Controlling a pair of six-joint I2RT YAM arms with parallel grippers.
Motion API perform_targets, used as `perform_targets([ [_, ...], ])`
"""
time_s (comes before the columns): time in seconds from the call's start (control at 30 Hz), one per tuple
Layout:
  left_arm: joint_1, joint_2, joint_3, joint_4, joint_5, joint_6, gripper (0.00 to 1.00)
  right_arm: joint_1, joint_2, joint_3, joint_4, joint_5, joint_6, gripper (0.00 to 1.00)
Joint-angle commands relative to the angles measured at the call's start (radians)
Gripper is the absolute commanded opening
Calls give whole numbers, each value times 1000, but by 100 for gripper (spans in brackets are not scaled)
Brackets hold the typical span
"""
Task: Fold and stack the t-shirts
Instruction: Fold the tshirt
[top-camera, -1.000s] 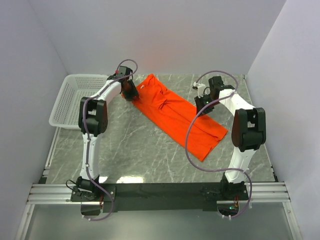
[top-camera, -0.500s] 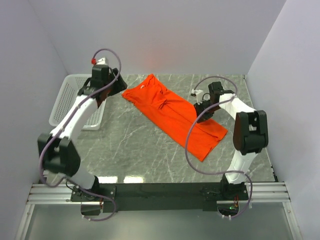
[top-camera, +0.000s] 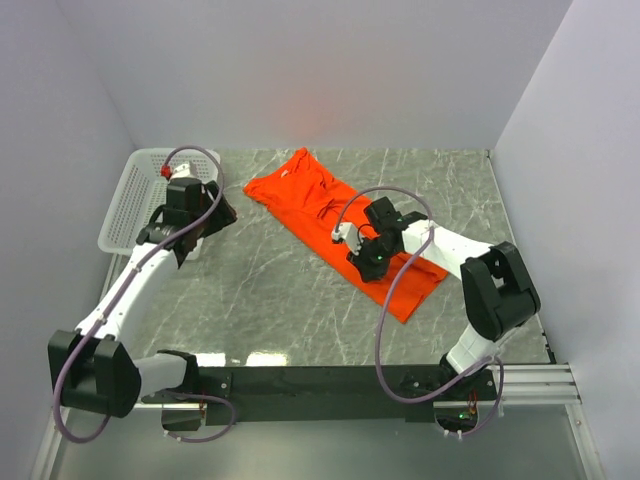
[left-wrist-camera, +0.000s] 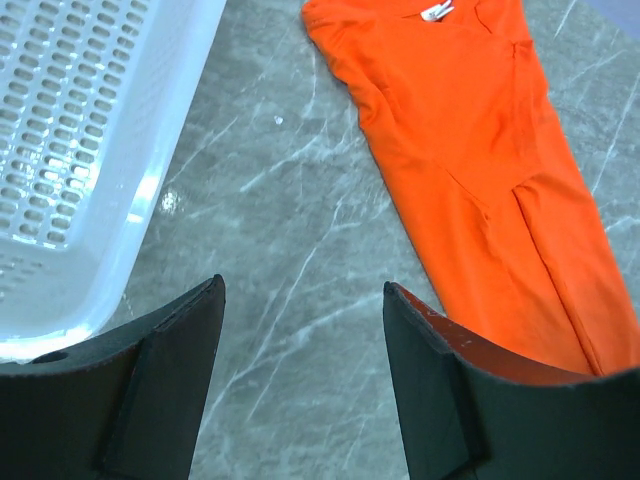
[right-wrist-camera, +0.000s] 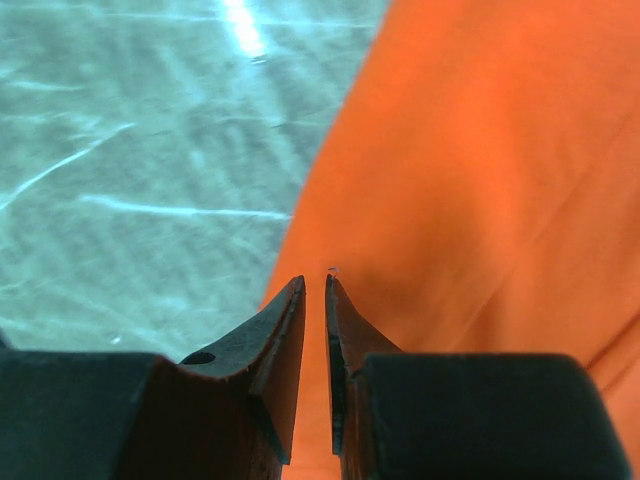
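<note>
Grey marble-look table (top-camera: 270, 290), white walls round 3 sides. Orange-red t-shirt (top-camera: 315, 205) lies flat as a long narrow strip, diagonal, neck end w/ white label (left-wrist-camera: 435, 12) toward the far side. White mesh basket (top-camera: 135, 195) at far-left corner. Left gripper (left-wrist-camera: 302, 290) spread wide, nothing in it, over bare table btwn basket & shirt. Right gripper (right-wrist-camera: 315, 280) down at shirt's near-left edge approx mid-length, jaws almost pressed together, thin slit only; can't tell if cloth is nipped.
</note>
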Motion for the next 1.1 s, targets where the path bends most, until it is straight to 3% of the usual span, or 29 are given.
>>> perform_targets([
  [0.0,7,-65,-22,16,-6,-21,70,18,10,9,77,88,34,21],
  [0.37,7,-121,-108,32,46,-59,69,77,51,-28,129,212,62,20],
  [0.67,7,-172,-123,19,42,-62,70,141,82,-44,117,225,86,19],
  [1.07,7,-229,-146,-1,45,-65,70,351,128,-22,91,168,154,18],
])
